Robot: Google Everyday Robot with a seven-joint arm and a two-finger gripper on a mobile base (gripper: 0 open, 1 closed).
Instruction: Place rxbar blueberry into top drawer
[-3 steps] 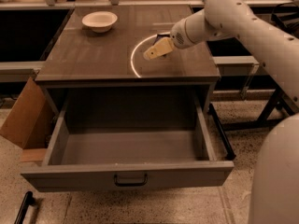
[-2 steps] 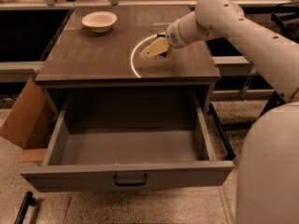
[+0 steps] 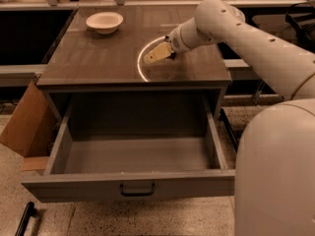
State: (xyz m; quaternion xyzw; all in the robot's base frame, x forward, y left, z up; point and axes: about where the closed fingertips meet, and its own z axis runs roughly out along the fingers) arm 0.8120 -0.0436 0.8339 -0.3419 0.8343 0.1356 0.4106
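My gripper point(image 3: 156, 54) hangs low over the right middle of the dark tabletop point(image 3: 88, 58), at the end of my white arm point(image 3: 231, 28) that reaches in from the right. The rxbar blueberry does not show anywhere in the camera view; I cannot tell if the gripper holds it. The top drawer point(image 3: 74, 186) is pulled fully open below the tabletop's front edge. Its grey inside shows nothing in it, and its dark pull handle point(image 3: 137, 190) sits centred on the front panel. The gripper is behind and above the drawer's opening.
A white bowl point(image 3: 104, 21) stands at the back left of the tabletop. A bright ring of light point(image 3: 139, 68) lies on the table under the gripper. A cardboard box point(image 3: 24, 127) leans at the left of the drawer. My white body point(image 3: 275, 171) fills the lower right.
The gripper has shifted a little to the left and slightly toward the table's front. The arm has swung with it. The drawer and bowl have not moved.
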